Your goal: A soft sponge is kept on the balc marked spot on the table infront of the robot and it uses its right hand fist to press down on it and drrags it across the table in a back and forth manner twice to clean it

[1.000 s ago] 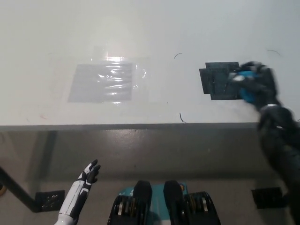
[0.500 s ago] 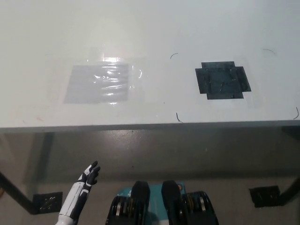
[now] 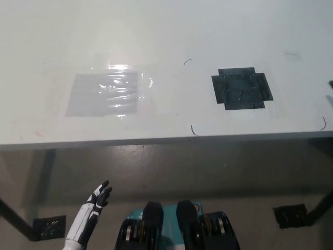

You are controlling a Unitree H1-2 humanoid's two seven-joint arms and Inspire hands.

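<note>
The black marked spot (image 3: 240, 88) lies bare on the white table (image 3: 166, 31), right of the middle. No sponge shows anywhere in the head view. My black right hand is out of the picture; only a tiny dark sliver (image 3: 331, 84) touches the right edge, too small to identify. My white left hand (image 3: 99, 197) rests low at the lower left, below the table's front edge, fingers apart and holding nothing.
A shiny clear film patch (image 3: 104, 94) is stuck to the table left of the middle. The table's front edge (image 3: 166, 141) crosses the picture. Below it, black floor marks (image 3: 49, 227) (image 3: 289, 214) and dark table legs show.
One second ago my right hand sat on the black spot with a blue sponge under it. Hand and sponge have since left the picture to the right. The camera view has shifted slightly.
</note>
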